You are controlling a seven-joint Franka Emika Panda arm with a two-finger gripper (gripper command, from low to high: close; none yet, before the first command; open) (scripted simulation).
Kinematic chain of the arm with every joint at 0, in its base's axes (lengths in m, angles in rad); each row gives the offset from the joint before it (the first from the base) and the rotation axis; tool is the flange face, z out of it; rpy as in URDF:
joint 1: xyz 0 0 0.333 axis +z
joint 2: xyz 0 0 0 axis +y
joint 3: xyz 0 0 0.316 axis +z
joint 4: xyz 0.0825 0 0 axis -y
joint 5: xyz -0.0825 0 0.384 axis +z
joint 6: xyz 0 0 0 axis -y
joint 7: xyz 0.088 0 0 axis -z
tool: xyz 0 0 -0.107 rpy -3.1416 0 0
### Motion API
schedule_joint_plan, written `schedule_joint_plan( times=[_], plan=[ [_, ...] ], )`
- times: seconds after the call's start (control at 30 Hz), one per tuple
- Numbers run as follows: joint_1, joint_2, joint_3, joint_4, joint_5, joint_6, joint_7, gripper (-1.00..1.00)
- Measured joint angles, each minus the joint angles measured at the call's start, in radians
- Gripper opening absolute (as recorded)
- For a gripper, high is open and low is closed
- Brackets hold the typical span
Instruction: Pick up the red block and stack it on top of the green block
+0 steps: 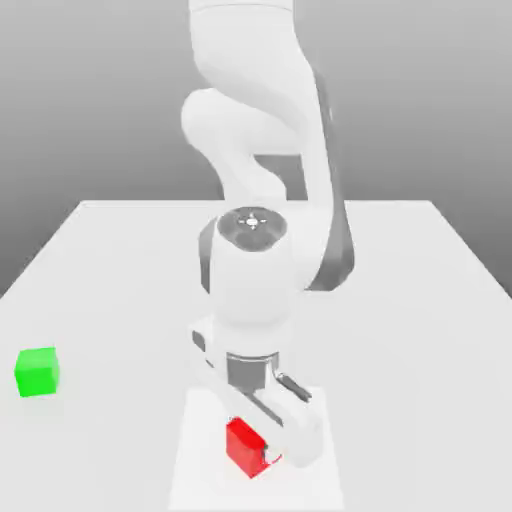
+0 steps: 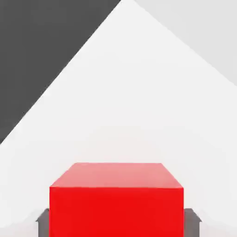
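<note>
A: Red block [image 2: 115, 212] was nearest the lens in the hand view. Which step was that?

B: Grasp, I'd judge, right at the pick. Stack was undone: green [image 1: 37, 372] sat at the exterior view's far left, on the table [image 1: 120, 300], nothing on top of it.

A: And going right from there?

B: Pale square [image 1: 200, 490] next, low in the frame. Red block over it, arm [image 1: 252, 290] reaching down from above. Red and green were well apart.

A: Lifted or seated?

B: Couldn't tell. Looked at or close to the surface, no clear gap visible.

A: Next move?

B: Straight up first, enough to clear green's height. Then across to the exterior view's left, square up over green, lower, release. Red sat turned relative to green, so a wrist twist was probably due before the set-down. Main risk, my guess: off-centre placement, or clipping green on the way in.

A: Pincer?

B: Gripper [image 2: 116, 224] was closed on red, no wider than the block. Hand view had one of the fingers [image 2: 43, 224] against one side and its mate against the opposite side, no gap I could see at either. Grip looked even. Nothing else was pinched.

A: Good enough to lift?

B: I'd have said so. Slowly.
</note>
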Motion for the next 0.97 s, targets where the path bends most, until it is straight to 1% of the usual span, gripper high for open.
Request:
schedule_joint_plan(
  times=[0.07, 0.2, 0.27, 0.33, 0.63, 0.7, 0.73, 0.83, 0.87, 0.97],
  plan=[
    [0.0, 0.0, 0.0, 0.0, 0.001, -0.001, 0.0, -1.0],
    [-0.022, -0.122, 0.034, -0.019, 0.056, -0.103, -0.041, -1.0],
    [-0.033, -0.187, 0.035, -0.028, 0.083, -0.158, -0.062, -1.0],
    [-0.105, -0.213, -0.018, -0.028, 0.092, -0.184, -0.075, -1.0],
    [-0.552, -0.288, -0.232, -0.016, 0.119, -0.272, -0.124, -1.0],
    [-0.64, -0.266, -0.239, -0.012, 0.135, -0.252, -0.139, -1.0],
    [-0.62, -0.238, -0.228, -0.011, 0.144, -0.226, -0.146, -1.0],
    [-0.623, -0.137, -0.207, -0.006, 0.179, -0.131, -0.172, -1.0],
    [-0.626, -0.113, -0.202, -0.005, 0.187, -0.108, -0.177, 1.0],
    [-0.626, -0.113, -0.202, -0.005, 0.187, -0.108, -0.177, 1.0]
  ],
)
